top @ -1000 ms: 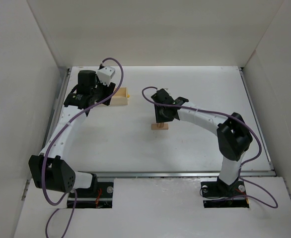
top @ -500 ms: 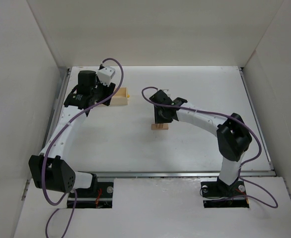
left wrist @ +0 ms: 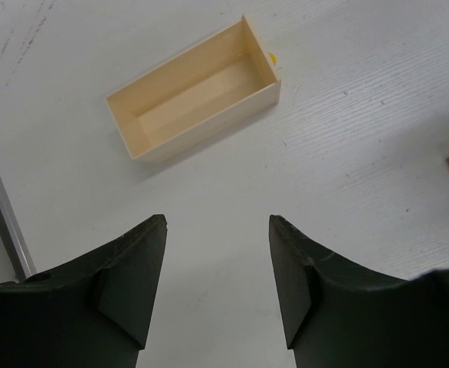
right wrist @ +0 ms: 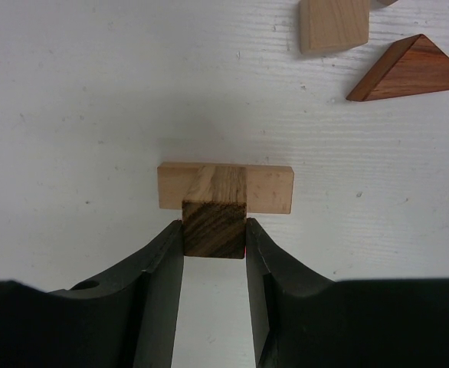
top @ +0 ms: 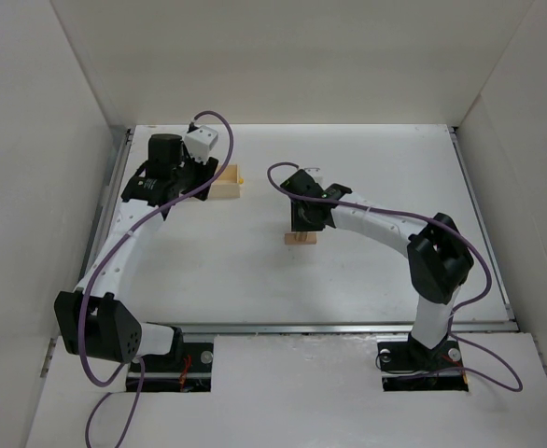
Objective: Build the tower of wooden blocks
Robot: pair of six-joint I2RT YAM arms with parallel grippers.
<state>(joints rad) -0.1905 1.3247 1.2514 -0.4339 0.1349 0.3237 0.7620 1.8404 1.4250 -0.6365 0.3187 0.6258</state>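
- right end effector [right wrist: 214, 239] clenched on a dark brown block [right wrist: 214, 224], one finger on each side face
- dark brown block meets a pale tan plank [right wrist: 226, 188] at mid-length; the plank's long axis runs left-right across the wrist frame
- together they make the wood block tower [top: 301, 238], at frame centre in the top view, on the counter [top: 376, 168]
- upper right of the wrist frame: pale square block [right wrist: 333, 24] and reddish-brown triangle [right wrist: 408, 69], apart from the tower
- left end effector [left wrist: 217, 226] released, fingers apart; yellow box [left wrist: 194, 92] in the upper middle of its frame

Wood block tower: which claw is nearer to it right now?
Right. The right claw is shut on the dark block of the wood block tower. The left claw hangs open far to the tower's left, near the pale yellow box.
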